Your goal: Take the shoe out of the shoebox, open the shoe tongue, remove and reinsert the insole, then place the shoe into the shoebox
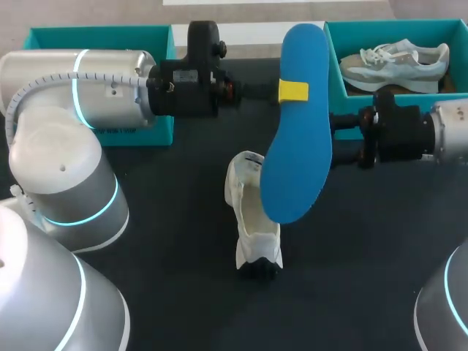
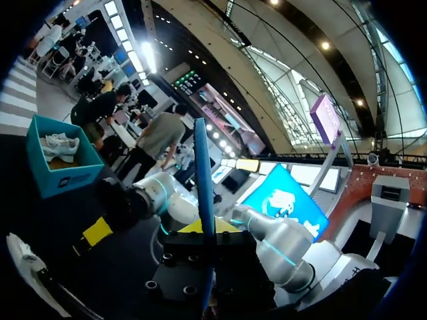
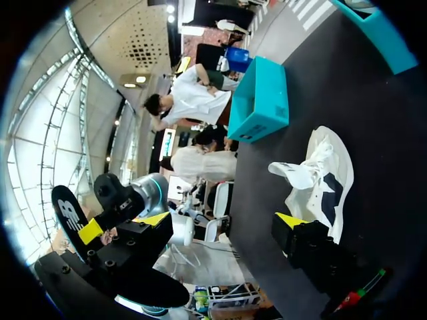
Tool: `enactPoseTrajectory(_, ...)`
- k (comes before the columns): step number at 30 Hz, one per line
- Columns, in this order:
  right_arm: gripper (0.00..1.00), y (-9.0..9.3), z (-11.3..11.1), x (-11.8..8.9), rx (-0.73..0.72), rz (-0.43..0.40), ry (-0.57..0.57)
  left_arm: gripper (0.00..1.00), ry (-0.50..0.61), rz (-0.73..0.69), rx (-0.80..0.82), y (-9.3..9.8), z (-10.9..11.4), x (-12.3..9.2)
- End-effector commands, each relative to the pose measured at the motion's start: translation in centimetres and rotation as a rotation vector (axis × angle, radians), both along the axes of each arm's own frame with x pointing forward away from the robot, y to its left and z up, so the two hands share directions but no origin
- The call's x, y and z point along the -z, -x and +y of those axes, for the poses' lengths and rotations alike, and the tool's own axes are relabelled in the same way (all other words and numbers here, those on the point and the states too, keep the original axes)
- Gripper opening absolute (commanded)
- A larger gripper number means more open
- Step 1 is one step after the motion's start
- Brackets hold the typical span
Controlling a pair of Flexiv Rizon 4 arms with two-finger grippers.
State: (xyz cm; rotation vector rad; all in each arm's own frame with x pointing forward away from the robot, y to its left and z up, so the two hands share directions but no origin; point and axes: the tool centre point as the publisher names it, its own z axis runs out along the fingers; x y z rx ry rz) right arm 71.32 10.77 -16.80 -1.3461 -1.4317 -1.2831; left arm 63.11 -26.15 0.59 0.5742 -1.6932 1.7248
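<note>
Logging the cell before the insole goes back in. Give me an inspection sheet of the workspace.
surface: dark table, nothing spilled on it.
job's things: white shoe on the table, its opening facing up; blue insole held in the air over it; left shoebox at the far edge, its inside mostly hidden by the arm; right shoebox at the far edge, holding a second shoe.
clutter: nothing seen.
claws: left claw shut on the blue insole; right claw open, holding nothing, beside the insole.
cables: grey ribbed hose running along the left arm.
surroundings: nothing seen touching the table.
</note>
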Motion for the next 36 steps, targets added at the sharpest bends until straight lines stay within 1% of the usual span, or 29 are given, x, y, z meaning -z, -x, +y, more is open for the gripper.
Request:
enactPoseTrajectory(1, 1.00, 0.0, 0.2, 0.0, 0.002, 0.001, 0.003, 0.00, 0.046, -0.270, -0.002, 0.2, 1.4, 2.3)
enactPoseTrajectory(2, 1.00, 0.0, 0.2, 0.0, 0.002, 0.001, 0.003, 0.00, 0.036, -0.357, 0.013, 0.0, 1.6, 2.9)
enactPoseTrajectory(3, 1.00, 0.0, 0.2, 0.0, 0.002, 0.001, 0.003, 0.00, 0.049, -0.448, 0.032, 0.0, 1.9, 3.4)
enactPoseTrajectory(4, 1.00, 0.0, 0.2, 0.0, 0.002, 0.001, 0.003, 0.00, 0.042, -0.501, 0.032, -0.1, 2.1, 3.7)
enactPoseTrajectory(5, 1.00, 0.0, 0.2, 0.0, 0.002, 0.001, 0.003, 0.00, 0.064, -0.574, 0.029, -0.2, 2.4, 4.1)
enactPoseTrajectory(6, 1.00, 0.0, 0.2, 0.0, 0.002, 0.001, 0.003, 0.00, 0.062, -0.664, 0.024, -0.5, 2.6, 4.4)
enactPoseTrajectory(9, 1.00, 0.0, 0.2, 0.0, 0.002, 0.001, 0.003, 0.00, 0.078, -0.854, 0.032, -0.9, 3.1, 4.9)
enactPoseTrajectory(10, 1.00, 0.0, 0.2, 0.0, 0.002, 0.001, 0.003, 0.00, 0.080, -0.956, 0.032, -1.0, 3.3, 5.0)
enactPoseTrajectory(11, 1.00, 0.0, 0.2, 0.0, 0.002, 0.001, 0.003, 0.00, 0.086, -1.004, 0.027, -1.1, 3.5, 5.1)
enactPoseTrajectory(13, 1.00, 0.0, 0.2, 0.0, 0.002, 0.001, 0.003, 0.00, 0.101, -1.168, 0.020, -1.4, 4.0, 5.4)
enactPoseTrajectory(15, 1.00, 0.0, 0.2, 0.0, 0.002, 0.001, 0.003, 0.00, 0.119, -1.260, -0.026, -1.7, 4.3, 5.7)
enactPoseTrajectory(17, 1.00, 0.0, 0.2, 0.0, 0.002, 0.001, 0.003, 0.00, 0.128, -1.312, -0.076, -2.3, 4.5, 5.9)
enactPoseTrajectory(18, 1.00, 0.0, 0.2, 0.0, 0.002, 0.001, 0.003, 0.00, 0.133, -1.312, -0.104, -2.6, 4.5, 6.1)
enactPoseTrajectory(19, 1.00, 0.0, 0.2, 0.0, 0.002, 0.001, 0.003, 0.00, 0.111, -1.291, -0.127, -2.8, 4.5, 6.3)
enactPoseTrajectory(20, 1.00, 0.0, 0.2, 0.0, 0.002, 0.001, 0.003, 0.00, 0.098, -1.233, -0.154, -3.0, 4.4, 6.4)
enactPoseTrajectory(35, 1.00, 0.0, 0.2, 0.0, 0.002, 0.001, 0.003, 0.00, 0.098, -1.233, -0.154, -3.0, 4.4, 6.4)
enactPoseTrajectory(36, 1.00, 0.0, 0.2, 0.0, 0.002, 0.001, 0.003, 0.00, 0.118, -1.305, -0.121, -3.1, 4.6, 7.3)
